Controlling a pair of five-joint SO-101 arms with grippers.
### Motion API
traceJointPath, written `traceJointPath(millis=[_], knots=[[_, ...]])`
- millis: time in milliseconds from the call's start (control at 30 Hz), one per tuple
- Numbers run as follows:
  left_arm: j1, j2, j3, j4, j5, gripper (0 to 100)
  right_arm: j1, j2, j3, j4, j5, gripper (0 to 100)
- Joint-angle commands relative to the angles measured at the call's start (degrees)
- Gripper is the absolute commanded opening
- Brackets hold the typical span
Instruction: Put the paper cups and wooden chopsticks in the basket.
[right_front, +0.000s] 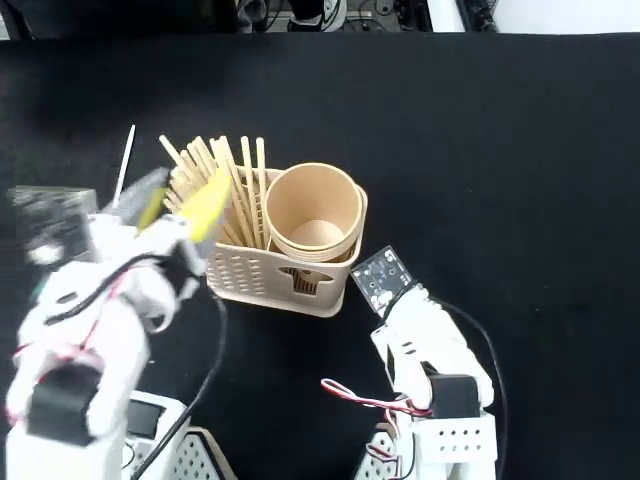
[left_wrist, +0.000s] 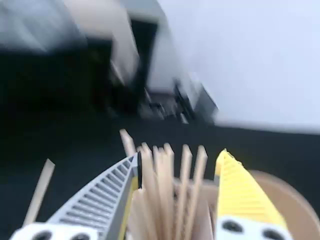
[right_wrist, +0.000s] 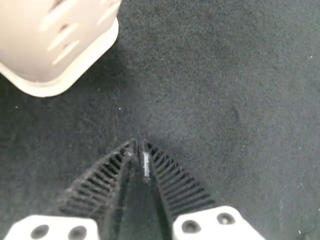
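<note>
Left gripper: nearest the lens in the left wrist view. Its grey finger and yellow finger stand wide apart, with the tops of the chopsticks between them.
Grip: open, holding nothing. The bundle sits against or very close to the grey finger, with a gap to the yellow one.
Chopsticks: standing in the left compartment of the basket, fanned toward the upper left of the high view, tips well above the rim.
Paper cups: nested, upright, mouth up, in the basket's right compartment, just beside the chopsticks.
Basket: at the centre of the high view, on the black table.
Lone stick: thin and pale, at the upper left of the high view, outside the basket and apart from the bundle. I cannot tell whether it lies flat.
Key relation: the lone stick is left of the left gripper, on the side away from the basket. Its long axis runs nearly up and down the frame. The left arm is far nearer; the right arm is across the basket.
Right gripper: fingers pressed together, empty, tip over bare table near the basket's lower right corner.
Progress: probably almost done; the lone stick looks like the last piece.
Next move: the left gripper would need to lift clear of the bundle without dragging sticks, then straddle the lone stick across its length.
</note>
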Motion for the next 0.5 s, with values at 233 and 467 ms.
traceJointPath(millis=[233, 467], knots=[[-24.22, 30.07, -26.68, 12.75, 0.7, 25, 0.53, -3.91, -0.13, 0.09, 0.35, 1.2], [-28.97, 62.15, -33.27, 8.35, -3.43, 25, 0.53, -3.91, -0.13, 0.09, 0.35, 1.2]])
